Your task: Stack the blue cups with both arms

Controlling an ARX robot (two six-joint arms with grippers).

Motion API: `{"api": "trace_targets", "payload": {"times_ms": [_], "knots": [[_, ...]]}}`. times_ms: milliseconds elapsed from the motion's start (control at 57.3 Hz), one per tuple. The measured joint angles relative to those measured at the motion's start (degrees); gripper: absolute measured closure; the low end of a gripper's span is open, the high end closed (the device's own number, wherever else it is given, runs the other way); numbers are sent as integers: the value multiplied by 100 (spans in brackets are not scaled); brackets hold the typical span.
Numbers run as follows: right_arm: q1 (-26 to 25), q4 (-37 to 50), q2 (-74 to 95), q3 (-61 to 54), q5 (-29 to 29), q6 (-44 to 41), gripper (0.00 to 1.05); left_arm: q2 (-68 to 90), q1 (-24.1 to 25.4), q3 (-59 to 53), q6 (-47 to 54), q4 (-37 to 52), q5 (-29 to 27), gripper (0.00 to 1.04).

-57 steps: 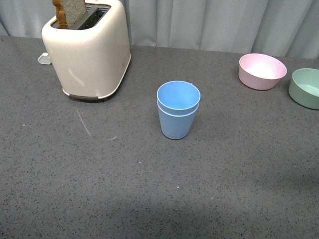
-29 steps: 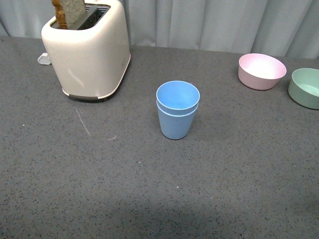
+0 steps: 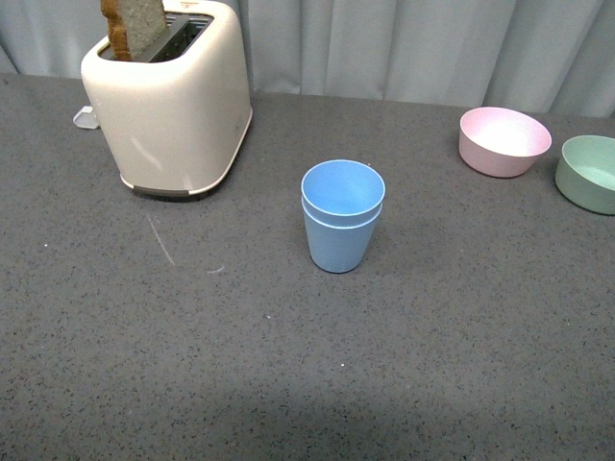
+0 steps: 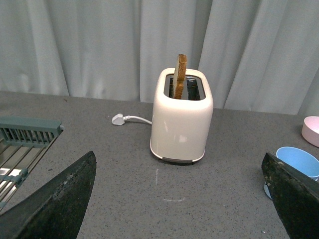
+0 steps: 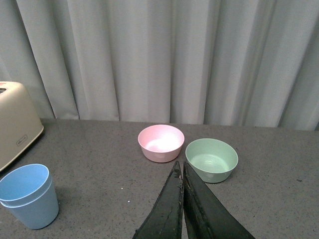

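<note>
The two blue cups point(image 3: 342, 215) stand nested one inside the other, upright on the dark grey table near its middle. They also show in the left wrist view point(image 4: 297, 167) and in the right wrist view point(image 5: 28, 196). Neither arm shows in the front view. In the left wrist view my left gripper point(image 4: 184, 186) is open and empty, its black fingers wide apart, away from the cups. In the right wrist view my right gripper point(image 5: 182, 167) is shut on nothing, away from the cups and high above the table.
A cream toaster point(image 3: 171, 96) with a slice of bread stands at the back left. A pink bowl point(image 3: 504, 140) and a pale green bowl point(image 3: 589, 171) sit at the back right. A green rack point(image 4: 27, 130) and a white plug point(image 4: 118, 118) lie beside the toaster.
</note>
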Motion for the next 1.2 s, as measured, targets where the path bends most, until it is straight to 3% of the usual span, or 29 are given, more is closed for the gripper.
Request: {"api": "trace_targets", "payload": {"times_ms": [750,872,960,1064,1204], "knots": [[0,-1360,-1381,0,-2,0,104,0,2,0,0,0,0,7],[0,-2317,-2144,4,-17,-2,104,0,0,0,0,0,-4,7],[0,-2354,-2356,4,-20,-9,103,-2,0,0,0,0,2,7],[0,-2378,-2363,4,-17,-13,78,-2,2,0,0,0,0,7],[0,-2378,-2365,4,-17,-13,53,-2,2,0,0,0,0,7]]}}
